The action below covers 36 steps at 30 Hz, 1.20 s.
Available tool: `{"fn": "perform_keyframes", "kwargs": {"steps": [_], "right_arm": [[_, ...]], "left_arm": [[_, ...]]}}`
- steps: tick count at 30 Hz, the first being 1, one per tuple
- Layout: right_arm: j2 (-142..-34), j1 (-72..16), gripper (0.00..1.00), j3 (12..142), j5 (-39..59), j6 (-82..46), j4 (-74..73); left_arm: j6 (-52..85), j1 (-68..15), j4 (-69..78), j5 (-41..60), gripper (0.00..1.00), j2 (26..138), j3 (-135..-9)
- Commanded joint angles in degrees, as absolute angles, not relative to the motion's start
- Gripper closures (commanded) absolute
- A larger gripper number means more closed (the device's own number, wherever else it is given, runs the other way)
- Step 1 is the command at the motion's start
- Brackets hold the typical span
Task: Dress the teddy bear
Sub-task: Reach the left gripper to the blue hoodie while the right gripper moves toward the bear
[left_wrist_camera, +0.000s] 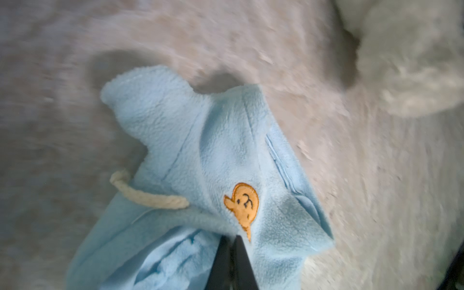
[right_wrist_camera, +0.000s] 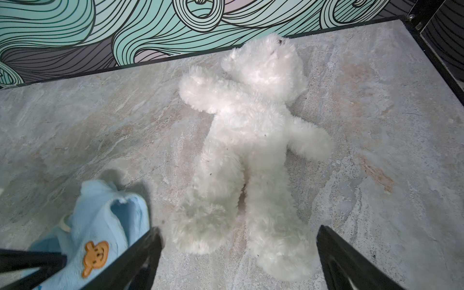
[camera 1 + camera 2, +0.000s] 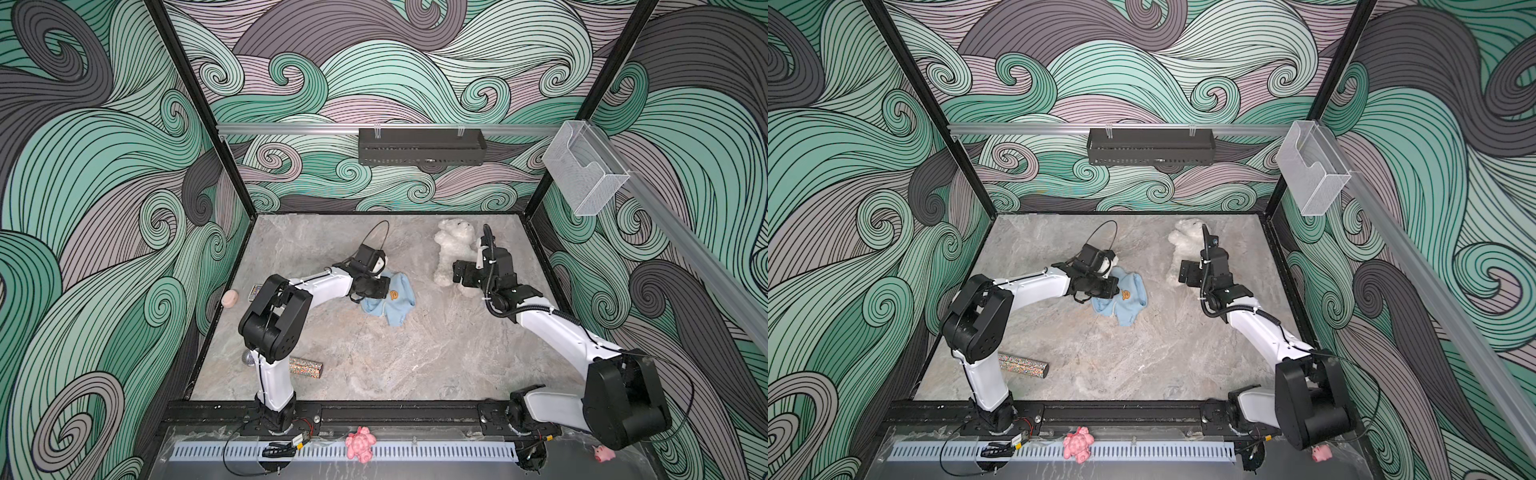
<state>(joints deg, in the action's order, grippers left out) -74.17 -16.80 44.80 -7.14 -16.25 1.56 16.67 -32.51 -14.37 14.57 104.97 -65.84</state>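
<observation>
- teddy bear (image 3: 451, 253) lies flat on the grey table (image 3: 374, 353), right of centre in both top views, near the back wall
- left gripper (image 1: 232, 247) is clenched on the blue fleece outfit (image 1: 226, 140), by its orange patch (image 1: 243, 204)
- right gripper (image 2: 238, 236) gapes wide over the bear's legs, grasping nothing

Lab robot cell. Left arm (image 3: 320, 286) and right arm (image 3: 552, 328) bolted to a black rail (image 3: 395, 411). Swirl-print walls (image 3: 104, 166) on aluminium framing (image 3: 291, 126), stone-look tabletop (image 3: 395, 357).

left pincer (image 1: 232, 239): clamped tight, angled down | right pincer (image 2: 239, 229): jaws spread wide, angled down
</observation>
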Motion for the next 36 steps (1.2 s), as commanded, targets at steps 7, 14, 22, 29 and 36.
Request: {"fn": "perform_keyframes", "kwargs": {"steps": [7, 14, 22, 29, 36], "right_arm": [[-78.22, -18.32, 0.05, 44.22, -1.53, -19.77, -0.63], [-79.97, -20.37, 0.05, 44.39, -1.90, -19.31, -0.44], [-82.79, -20.47, 0.05, 45.02, -1.91, -19.24, -2.13], [-82.24, -20.44, 0.05, 43.96, -1.13, -20.02, -2.99], [-81.41, -20.48, 0.05, 43.68, 0.07, -20.43, -2.82]], "left_arm": [[10.91, -25.79, -30.89, -5.99, 0.83, 107.87, -75.72], [15.46, -27.75, -26.63, -5.82, 0.31, 98.92, -70.50], [12.62, -33.92, -22.10, -3.55, 0.33, 99.98, -67.67], [11.15, -36.59, -23.40, -7.66, 0.32, 109.04, -75.45], [11.44, -36.58, -24.39, -13.90, 0.50, 114.76, -80.80]]}}
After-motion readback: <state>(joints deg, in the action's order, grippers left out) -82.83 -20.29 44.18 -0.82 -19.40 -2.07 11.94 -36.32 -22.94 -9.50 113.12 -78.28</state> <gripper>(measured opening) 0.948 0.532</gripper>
